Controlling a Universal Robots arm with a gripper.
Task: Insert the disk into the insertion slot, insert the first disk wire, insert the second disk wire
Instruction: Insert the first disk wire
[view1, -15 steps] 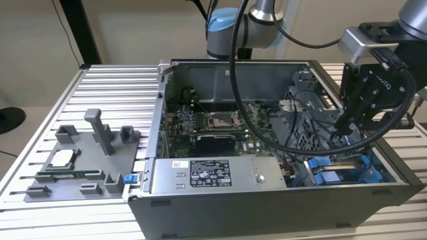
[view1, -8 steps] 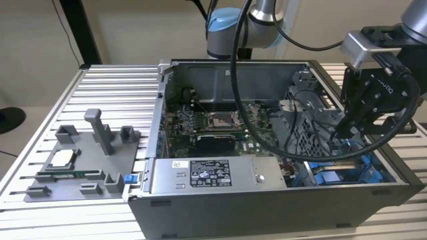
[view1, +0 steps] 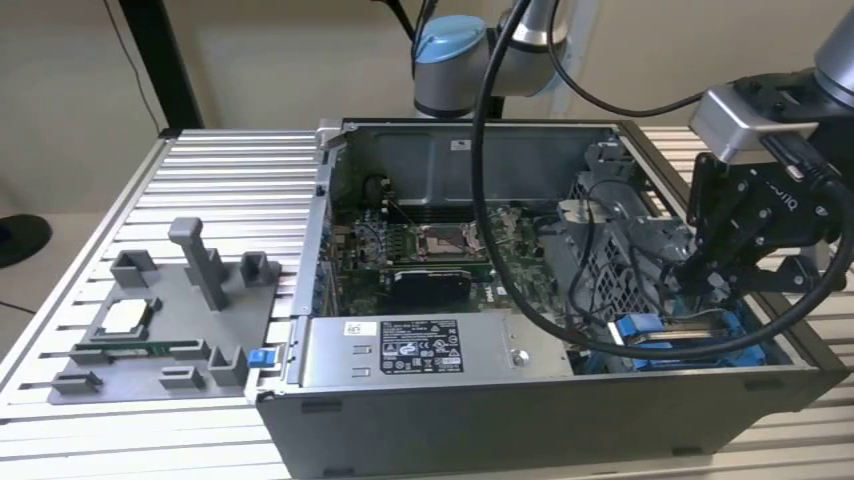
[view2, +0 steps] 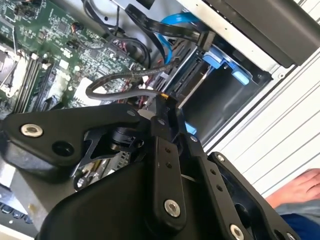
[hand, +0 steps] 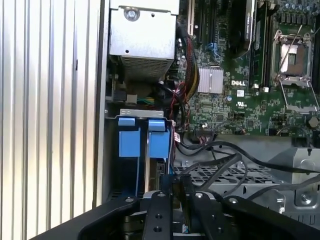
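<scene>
Disk (view1: 643, 330), clipped in its blue carrier: seated in the slot (hand: 135, 112) at the front corner of the case (view1: 534, 420), on the exterior view's right. Lies just past the end of the power supply (view1: 400, 350), with a loop of black cable crossing over it. In the first wrist view, disk (hand: 159, 144) seen end-on, two blue tabs side by side at the slot's mouth. In the second wrist view, disk (view2: 222, 60) seen as a blue frame set in the dark bay, beneath a flat blue cable (view2: 175, 22).

Gripper (view1: 697, 283): hangs inside the case over the drive cage, just above the disk and near its inner end. No contact with the disk visible. Closed, in both wrist views (view2: 164, 102) (hand: 178, 187), apparently pinching the end of a grey wire (view2: 125, 90). Wire arcs out from the fingertips over the edge of the motherboard (view1: 427, 250).

Elsewhere: grey tray (view1: 134, 350) with small parts, well apart from the case on the exterior view's left, resting on the slatted table (view1: 227, 170). Person's hand (view2: 300, 187), with a blue sleeve, at the table edge in the second wrist view.
</scene>
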